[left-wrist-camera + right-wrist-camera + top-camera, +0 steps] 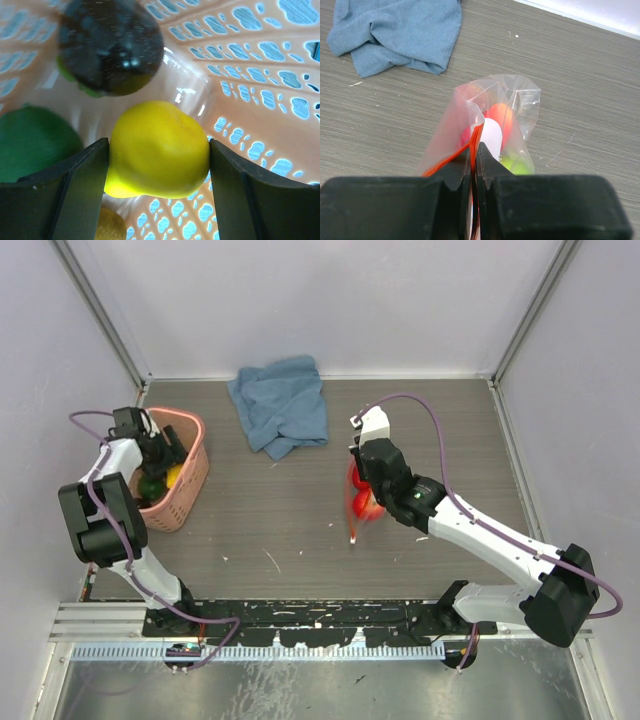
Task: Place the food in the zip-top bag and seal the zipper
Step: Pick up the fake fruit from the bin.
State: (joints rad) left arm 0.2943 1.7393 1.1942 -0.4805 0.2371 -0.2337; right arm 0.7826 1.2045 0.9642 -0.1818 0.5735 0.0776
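My left gripper [160,455] is down inside the pink basket [192,485]. In the left wrist view its fingers [80,185] press both sides of a yellow toy fruit [157,150]. A dark brown fruit [110,47] and a green fruit [35,142] lie behind it in the basket. My right gripper [475,150] is shut on the red-orange zipper strip [451,159] of the clear bag [522,100] and holds it up over the table. Orange [502,117] and green [516,165] fruits show inside the bag [362,502], with a white egg-shaped food [491,135] beside the jaws.
A crumpled blue cloth [282,405] lies at the back centre of the table and shows in the right wrist view [395,30]. The basket's lattice wall [260,75] closes in tightly round the left gripper. Grey walls fence the table on three sides.
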